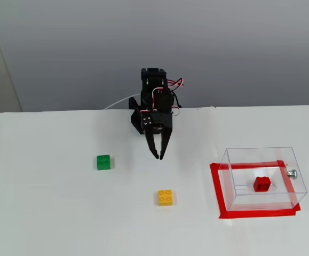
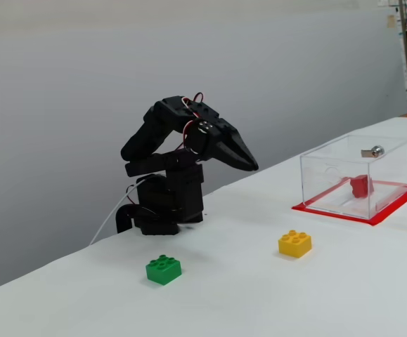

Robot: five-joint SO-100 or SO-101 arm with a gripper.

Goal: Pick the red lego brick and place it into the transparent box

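The red lego brick (image 1: 262,184) lies on the floor inside the transparent box (image 1: 261,154); it shows through the clear wall in the other fixed view too (image 2: 361,186). The box (image 2: 344,158) stands inside a red tape outline and has a small metal knob (image 1: 291,173) on one side. My black gripper (image 1: 158,156) hangs in the air near the arm's base, well left of the box, with its fingers together and nothing in them. In the side fixed view the gripper (image 2: 252,166) points toward the box from a folded arm.
A green brick (image 1: 104,162) lies on the white table left of the gripper, and a yellow brick (image 1: 165,198) lies in front of it. The red tape outline (image 1: 216,192) frames the box. A grey wall stands behind the table.
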